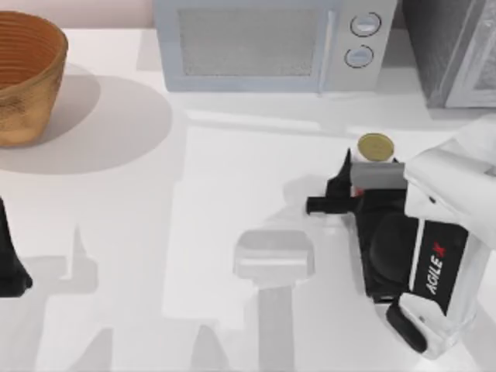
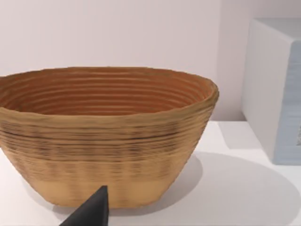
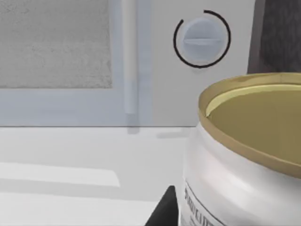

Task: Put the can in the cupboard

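— Where's the right gripper [image 1: 358,180]?

— Right of table centre, at the can [image 1: 375,146]; whether its fingers grip it, I cannot tell.

— And the can?

— Upright on the table [image 1: 232,194], in front of the microwave [image 1: 263,43]; the cupboard [image 1: 457,46] stands at the far right.

— The left arm?

— Parked at the left edge, facing the woven basket [image 2: 106,136].

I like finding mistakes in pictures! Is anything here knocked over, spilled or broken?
Nothing stands out. The can stands upright on the table, lid on, right by the right gripper. The basket sits upright, the microwave door is shut, and the cupboard looks whole. The left gripper waits at the table's left edge.
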